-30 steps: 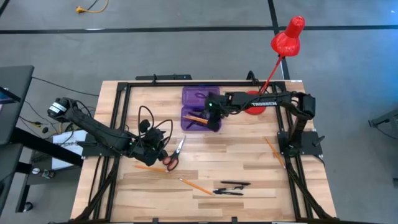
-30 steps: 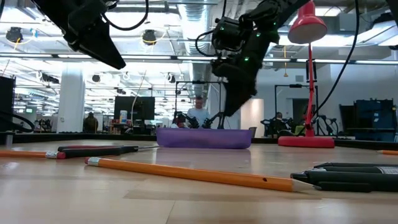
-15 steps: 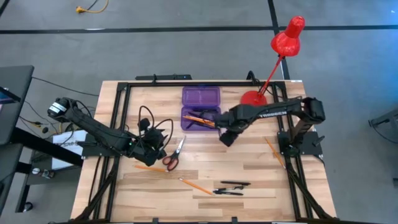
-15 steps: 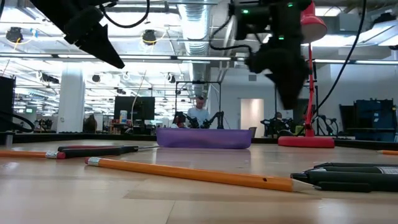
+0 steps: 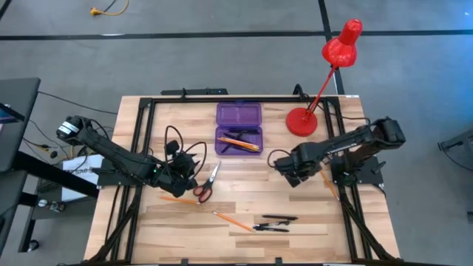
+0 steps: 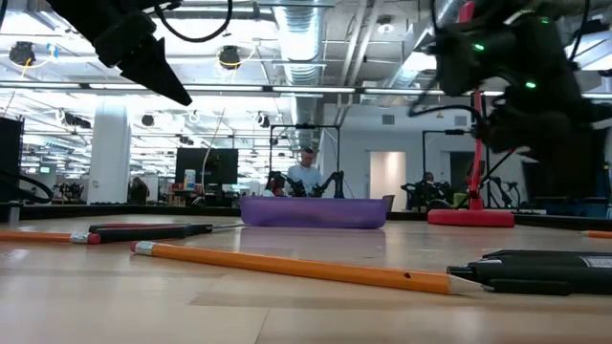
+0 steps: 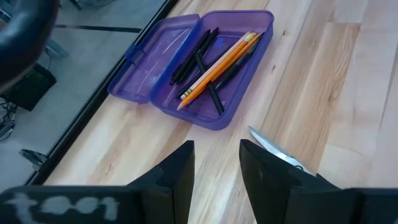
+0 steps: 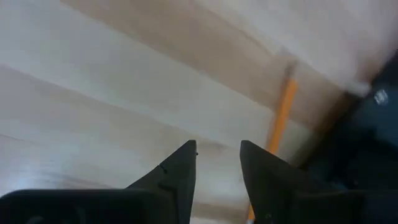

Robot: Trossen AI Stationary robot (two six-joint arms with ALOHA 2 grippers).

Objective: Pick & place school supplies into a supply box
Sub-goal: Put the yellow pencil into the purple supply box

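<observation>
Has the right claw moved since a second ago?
Yes. The right claw has left the purple box, swinging toward the table's right side, near the lone pencil.

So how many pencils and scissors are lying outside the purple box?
Pencils: 3
Scissors: 1
Total: 4
</observation>
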